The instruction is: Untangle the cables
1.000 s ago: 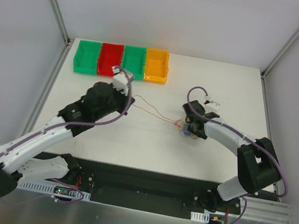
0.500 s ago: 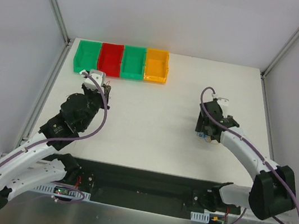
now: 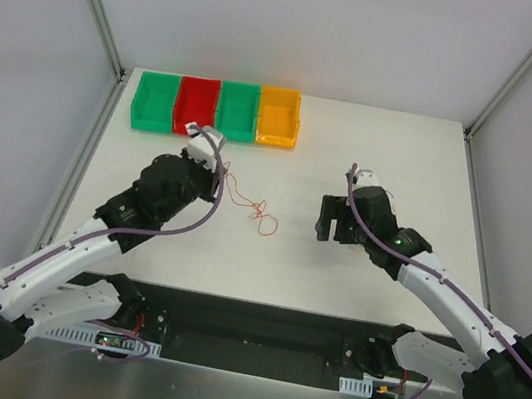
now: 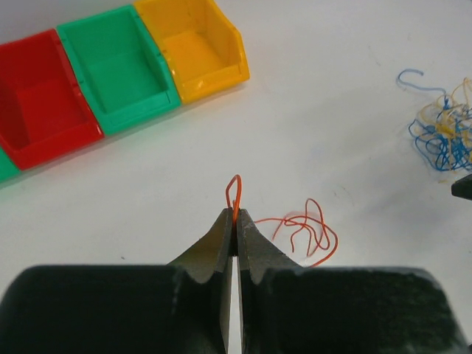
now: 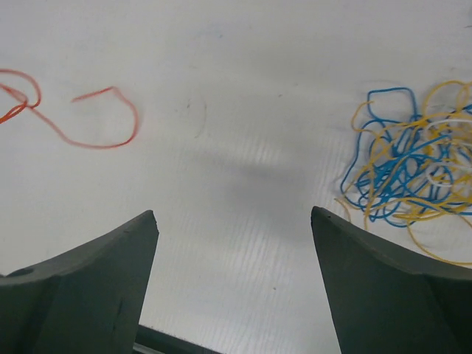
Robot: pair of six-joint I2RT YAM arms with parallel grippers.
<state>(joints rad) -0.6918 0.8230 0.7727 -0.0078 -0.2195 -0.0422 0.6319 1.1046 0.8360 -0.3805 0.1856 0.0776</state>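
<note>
My left gripper (image 4: pixel 236 215) is shut on one end loop of an orange cable (image 4: pixel 310 230). The rest of that cable lies in loose curls on the white table to its right, also seen from above (image 3: pixel 256 208). A tangle of blue, yellow and white cables (image 4: pixel 442 133) lies further right, apart from the orange one. My right gripper (image 5: pixel 234 221) is open and empty above bare table, with the tangle (image 5: pixel 413 169) just right of its right finger and the orange cable's end (image 5: pixel 96 129) to its left. From above, the left gripper (image 3: pixel 223 172) and right gripper (image 3: pixel 335 226) show, and the right arm hides the tangle.
Four small bins stand in a row at the table's (image 3: pixel 384 158) back left: green (image 3: pixel 155 101), red (image 3: pixel 197 105), green (image 3: pixel 237 111), orange-yellow (image 3: pixel 279 116). Grey walls and metal posts ring the table. A black base rail runs along the near edge.
A second ago the orange cable was stretched between my left gripper and the tangle. Now it lies slack, free of the tangle, and my right gripper has shifted left of the tangle, open.
</note>
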